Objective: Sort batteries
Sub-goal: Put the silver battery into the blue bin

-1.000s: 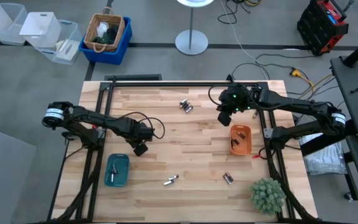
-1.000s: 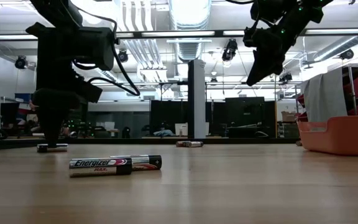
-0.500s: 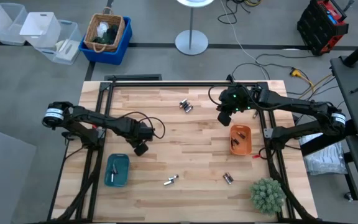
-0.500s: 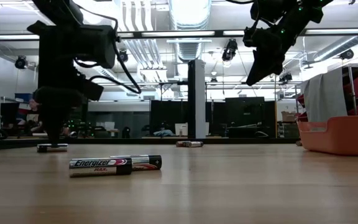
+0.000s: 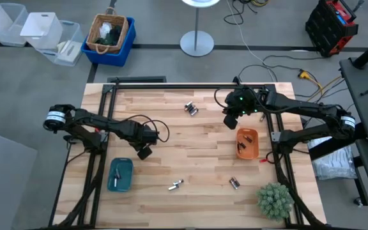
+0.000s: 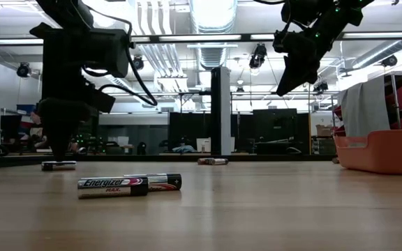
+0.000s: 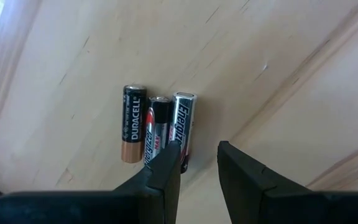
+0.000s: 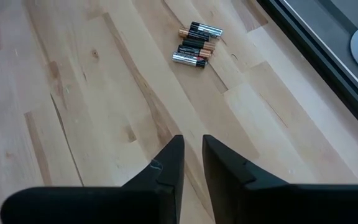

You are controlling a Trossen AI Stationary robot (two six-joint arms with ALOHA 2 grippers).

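Silvery batteries (image 7: 157, 127) lie just beyond the left claw (image 7: 199, 163).

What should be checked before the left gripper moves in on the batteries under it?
1. Three batteries lie side by side below the left gripper: ok.
2. Left fingers apart, nothing between them: ok.
3. Gripper centred on one battery: not ok, it sits off the cluster's edge.
4. Teal tray near the left arm: ok.
5. Right gripper away, above the table beside the orange tray: ok.
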